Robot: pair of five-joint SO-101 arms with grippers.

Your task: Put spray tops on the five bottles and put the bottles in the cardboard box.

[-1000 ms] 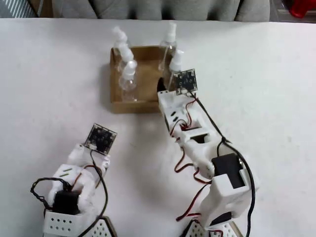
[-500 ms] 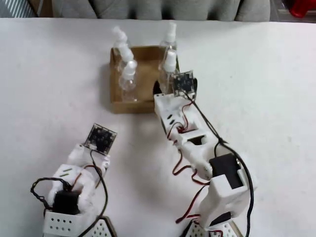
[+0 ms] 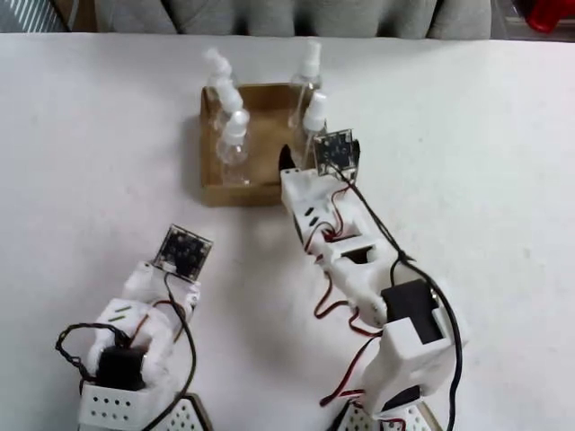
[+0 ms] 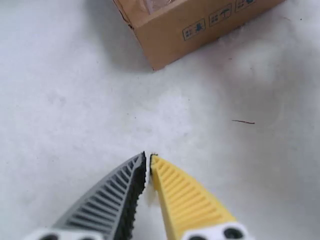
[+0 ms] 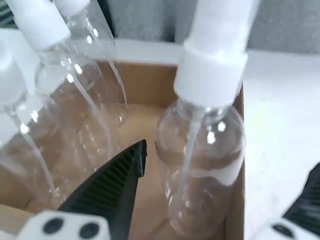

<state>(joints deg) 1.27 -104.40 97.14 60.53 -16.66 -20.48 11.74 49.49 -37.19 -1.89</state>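
Cardboard box [image 3: 238,193] partly hidden behind right arm [image 3: 359,265].

Illegible marks [image 4: 221,14] on cardboard box [image 4: 165,45]

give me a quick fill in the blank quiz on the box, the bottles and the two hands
1. The box holds ___ bottles.
2. The left hand is ___, above the table.
3. The right hand is ___, with one bottle between its fingers.
4. The spray tops are ___ in colour.

Missing words: five; shut; open; white.
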